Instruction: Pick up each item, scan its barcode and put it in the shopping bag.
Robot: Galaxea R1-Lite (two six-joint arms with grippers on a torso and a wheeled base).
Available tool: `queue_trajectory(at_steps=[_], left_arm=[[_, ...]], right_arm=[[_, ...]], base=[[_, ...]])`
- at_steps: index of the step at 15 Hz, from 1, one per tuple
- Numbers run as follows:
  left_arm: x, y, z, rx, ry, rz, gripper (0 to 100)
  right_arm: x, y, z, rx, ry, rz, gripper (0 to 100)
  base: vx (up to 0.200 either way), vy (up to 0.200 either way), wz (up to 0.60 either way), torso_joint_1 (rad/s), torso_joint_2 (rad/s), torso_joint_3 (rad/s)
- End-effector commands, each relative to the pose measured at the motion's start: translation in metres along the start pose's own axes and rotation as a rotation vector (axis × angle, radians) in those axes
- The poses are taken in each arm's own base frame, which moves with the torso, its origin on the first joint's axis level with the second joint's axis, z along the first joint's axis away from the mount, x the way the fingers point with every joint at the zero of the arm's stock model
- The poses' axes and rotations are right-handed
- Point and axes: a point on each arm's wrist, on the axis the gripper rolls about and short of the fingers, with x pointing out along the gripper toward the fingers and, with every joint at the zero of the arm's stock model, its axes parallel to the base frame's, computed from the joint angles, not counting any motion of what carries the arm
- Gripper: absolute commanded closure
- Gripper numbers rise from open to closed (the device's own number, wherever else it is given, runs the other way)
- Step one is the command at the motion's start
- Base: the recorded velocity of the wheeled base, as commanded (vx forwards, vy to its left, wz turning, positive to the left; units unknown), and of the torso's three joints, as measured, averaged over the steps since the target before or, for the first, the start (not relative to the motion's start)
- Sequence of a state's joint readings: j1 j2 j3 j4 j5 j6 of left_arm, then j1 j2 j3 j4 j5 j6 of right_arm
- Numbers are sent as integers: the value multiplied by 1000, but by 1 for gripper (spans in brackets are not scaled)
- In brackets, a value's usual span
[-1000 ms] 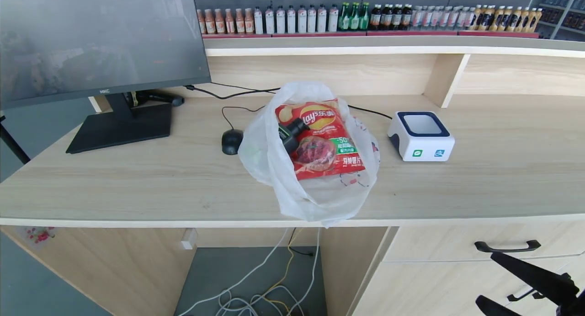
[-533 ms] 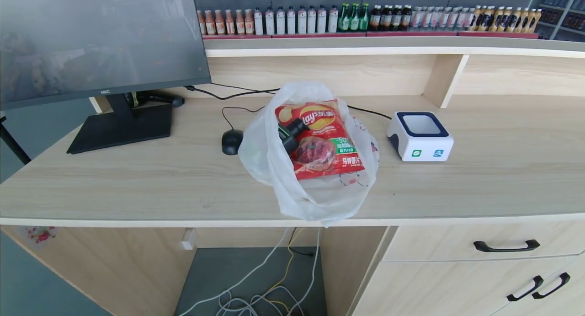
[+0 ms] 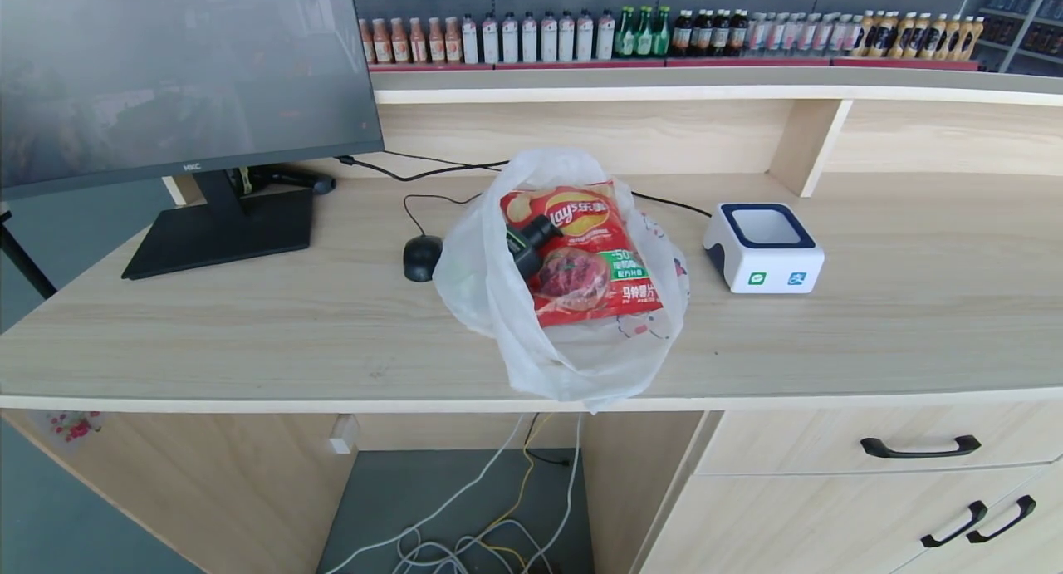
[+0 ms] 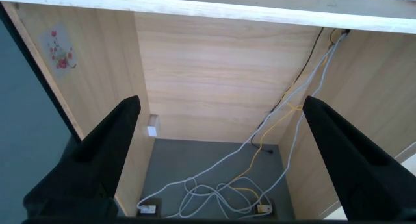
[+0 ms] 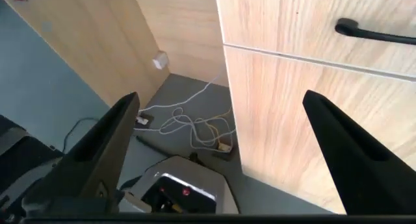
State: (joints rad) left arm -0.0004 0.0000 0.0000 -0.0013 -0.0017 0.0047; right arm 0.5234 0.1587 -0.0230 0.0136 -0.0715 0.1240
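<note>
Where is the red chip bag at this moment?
In the head view, the red chip bag lies inside the shopping bag at mid-counter, between the black mouse and the white scanner.

Left claw point(image 4: 221, 102), right claw point(image 5: 221, 95) (black, tapered)

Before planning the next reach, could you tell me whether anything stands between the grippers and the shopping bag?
Yes: the counter. The shopping bag lies on its top, while the left gripper and right gripper, both open, hang below its edge, the right one facing a drawer front.
</note>
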Motion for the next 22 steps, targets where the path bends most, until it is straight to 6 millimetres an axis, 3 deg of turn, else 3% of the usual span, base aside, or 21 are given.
queue_trajectory(at_steps=[1,3,10,13,22], left_arm=[[0,0,0,0,0,1,0],[0,0,0,0,0,-1,0],[0,0,0,5,0,-1,0],[0,0,0,5,0,-1,0],[0,0,0,1,0,-1,0]], right_arm=[[4,2,1,33,25,-228,0],[2,4,0,42,-6,-378,0],[-3,5,-6,-71,-82,-406,0],[-3,8,-7,-65,-94,-570,0],[-9,10,-10,-89,-177,-504,0]], base=[[0,0,0,0,0,0],[0,0,0,0,0,0],[0,0,0,0,0,0],[0,0,0,0,0,0],[0,0,0,0,0,0]])
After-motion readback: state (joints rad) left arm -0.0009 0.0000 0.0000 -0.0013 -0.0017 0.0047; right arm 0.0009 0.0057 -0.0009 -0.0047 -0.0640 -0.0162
